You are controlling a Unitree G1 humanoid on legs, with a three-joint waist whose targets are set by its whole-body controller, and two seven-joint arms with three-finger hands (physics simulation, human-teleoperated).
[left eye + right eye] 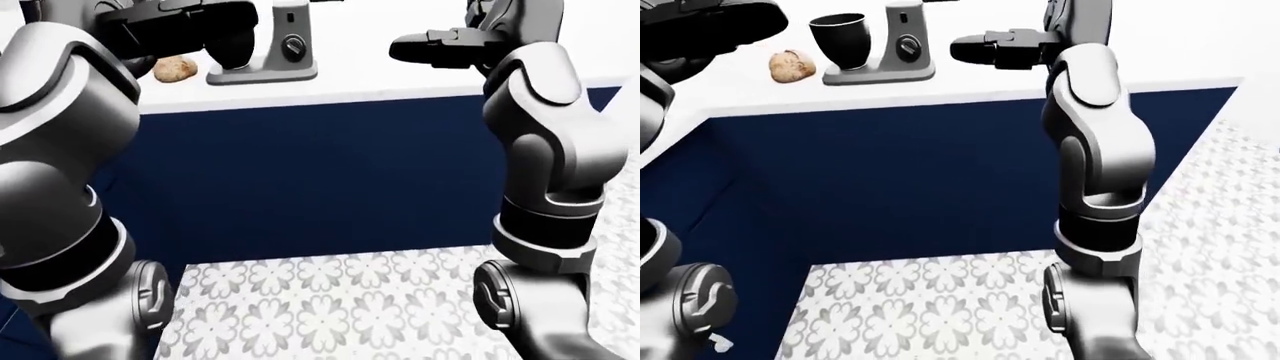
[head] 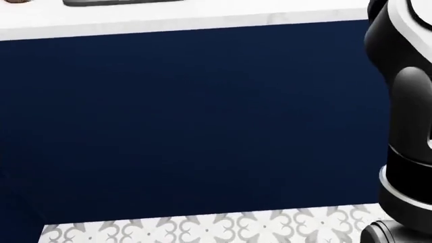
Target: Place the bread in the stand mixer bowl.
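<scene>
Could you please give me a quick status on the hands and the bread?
Left hand and right hand raised, empty. Round brown bread on white counter, left of dark mixer bowl. Path unobstructed.

I had both arms raised, elbows bent, forearms reaching up toward the white surface (image 1: pixel 970 86). The left arm (image 1: pixel 60 150) filled the left edge of the left-eye view, its grey upper segments stacked one above another, and the left hand (image 1: pixel 185 30) was held level over the surface, dark and flat; I could not tell how its fingers stood. The right arm (image 1: pixel 1095 150) rose upright, and the right hand (image 1: pixel 985 49) pointed toward the view's left above the surface, fingers stretched out straight, gripping nothing.
</scene>
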